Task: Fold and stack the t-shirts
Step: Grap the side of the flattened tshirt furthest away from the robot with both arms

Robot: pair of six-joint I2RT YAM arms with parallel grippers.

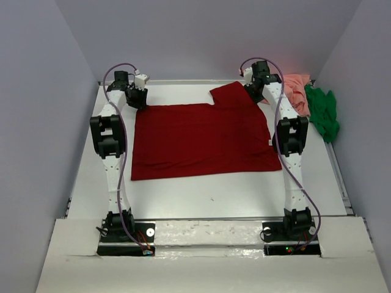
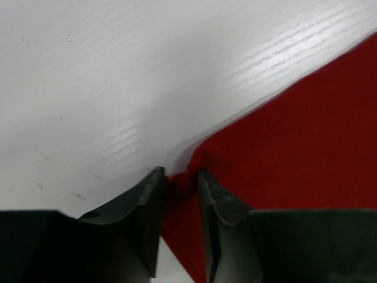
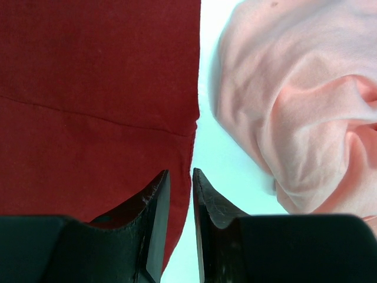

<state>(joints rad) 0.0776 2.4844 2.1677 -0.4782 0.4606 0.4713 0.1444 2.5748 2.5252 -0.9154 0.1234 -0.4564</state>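
Worktop: white wood-grain worktop (image 1: 201,192), and all three shirts are lying on it.

Red shirt: dark red plain cloth t-shirt (image 1: 201,143), spread pretty much flat in the middle. It's easily the biggest thing on there, and one sleeve sticks out at its far right corner.

Green shirt: bright green cloth t-shirt (image 1: 324,113), scrunched into a heap at the right edge, up against the pink one.

Pink shirt: salmon pink cloth t-shirt (image 1: 297,88), crumpled in the far right corner. It's just beside the red sleeve, with a thin strip of bare worktop between the two.

Left claw: left claw (image 2: 179,177) is at the far left corner of the red shirt. The fingers are partway together and that corner of cloth is bunched up in the gap. Honestly can't tell if it's properly clamped.

Right claw: right claw (image 3: 181,177) is at the outer edge of the red sleeve with only a narrow gap. One finger is over red cloth, the other over bare worktop, and the sleeve edge runs into the gap. Can't tell if it's pinching anything either.
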